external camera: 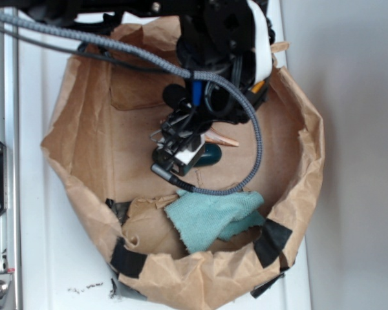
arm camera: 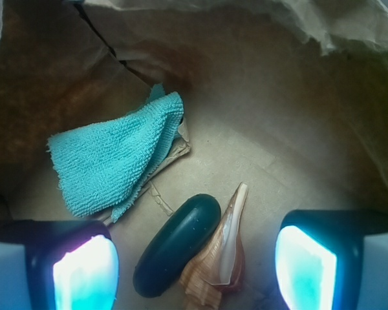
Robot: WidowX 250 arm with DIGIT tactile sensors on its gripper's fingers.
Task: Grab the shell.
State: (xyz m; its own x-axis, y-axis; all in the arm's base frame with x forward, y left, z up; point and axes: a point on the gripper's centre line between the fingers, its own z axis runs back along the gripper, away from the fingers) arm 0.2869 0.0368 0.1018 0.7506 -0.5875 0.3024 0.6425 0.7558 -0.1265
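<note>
From the outside view, the robot arm (external camera: 226, 39) reaches down into a brown paper bag (external camera: 77, 148) with its sides rolled down. The bag sits on a white table (external camera: 349, 129). Black tape (external camera: 271, 242) holds the bag's edge in a few spots. The gripper (external camera: 178, 155) hangs low over the middle of the bag floor. Just beside it, a thin orange tip of the shell (external camera: 223, 139) pokes out, next to a bit of the dark green stone (external camera: 210, 154). A teal cloth (external camera: 213, 216) lies crumpled near the front wall of the bag. A gray cable (external camera: 258, 148) loops across.

From the wrist view, the two fingers (arm camera: 84, 274) stand wide apart and hold nothing. The shell (arm camera: 223, 258) lies on the bag floor between them, closer to the right one, its pointed tail aimed away from the camera. The stone (arm camera: 178, 244) lies touching the shell's left side. The cloth (arm camera: 110, 158) rests farther back to the left, apart from both.
</note>
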